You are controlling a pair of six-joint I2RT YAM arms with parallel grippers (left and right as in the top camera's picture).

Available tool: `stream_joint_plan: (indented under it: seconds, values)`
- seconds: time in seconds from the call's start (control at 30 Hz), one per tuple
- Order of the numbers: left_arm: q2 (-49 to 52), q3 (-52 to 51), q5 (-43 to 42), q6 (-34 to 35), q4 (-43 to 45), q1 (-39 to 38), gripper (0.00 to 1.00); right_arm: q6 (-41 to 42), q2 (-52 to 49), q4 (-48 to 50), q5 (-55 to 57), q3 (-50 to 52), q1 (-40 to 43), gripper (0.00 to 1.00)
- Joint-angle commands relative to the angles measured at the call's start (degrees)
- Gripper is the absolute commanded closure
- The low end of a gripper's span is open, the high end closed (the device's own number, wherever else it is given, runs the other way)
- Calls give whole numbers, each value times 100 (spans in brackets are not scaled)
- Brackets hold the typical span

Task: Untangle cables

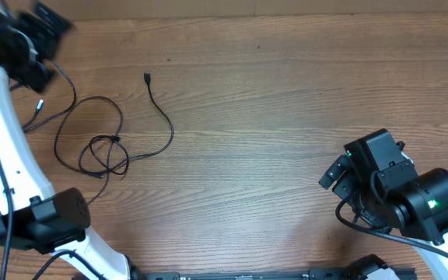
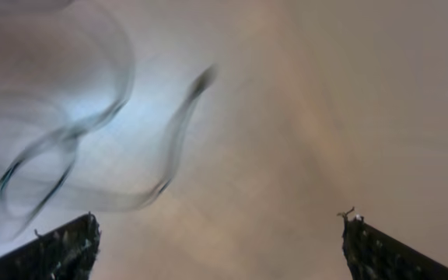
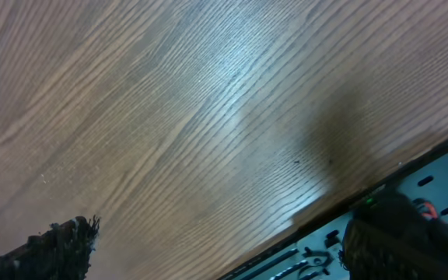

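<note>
The cables [image 1: 107, 144] are thin black cords lying in loose, overlapping loops on the left part of the wooden table. One plug end [image 1: 146, 76] points toward the far side. A silver-tipped plug [image 1: 40, 103] lies near the left arm. In the left wrist view the cables [image 2: 68, 140] are blurred at the left. My left gripper [image 1: 49, 27] is blurred at the far left corner, and its fingers [image 2: 220, 225] are open and empty. My right gripper [image 1: 334, 177] hovers at the right front, open and empty [image 3: 224, 233], far from the cables.
The table's front edge [image 3: 364, 198] runs just below my right gripper, with a metal frame [image 3: 317, 249] beyond it. The left arm's white links [image 1: 6, 155] stand along the table's left side, beside the cables.
</note>
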State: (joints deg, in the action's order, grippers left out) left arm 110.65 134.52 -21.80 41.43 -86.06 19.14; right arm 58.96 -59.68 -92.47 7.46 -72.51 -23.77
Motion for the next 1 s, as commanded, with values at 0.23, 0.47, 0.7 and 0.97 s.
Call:
stream_joint_plan:
  seconds: [0.23, 0.47, 0.7, 0.97]
  values:
    - [94, -166, 1633, 570, -1075, -684, 0, -356, 28, -96, 42, 20, -28, 0]
    - [-684, -1300, 2409, 599, -1075, -627, 0, -356, 31, -205, 44, 20, -28, 0]
    - [-2977, -3790, 3123, 1381, -260, -492, 0, -356, 28, 72, 42, 20, -28, 0]
    - [-4201, -6526, 2699, 1547, 1390, -494, 0, -380, 28, 293, 39, 20, -28, 0]
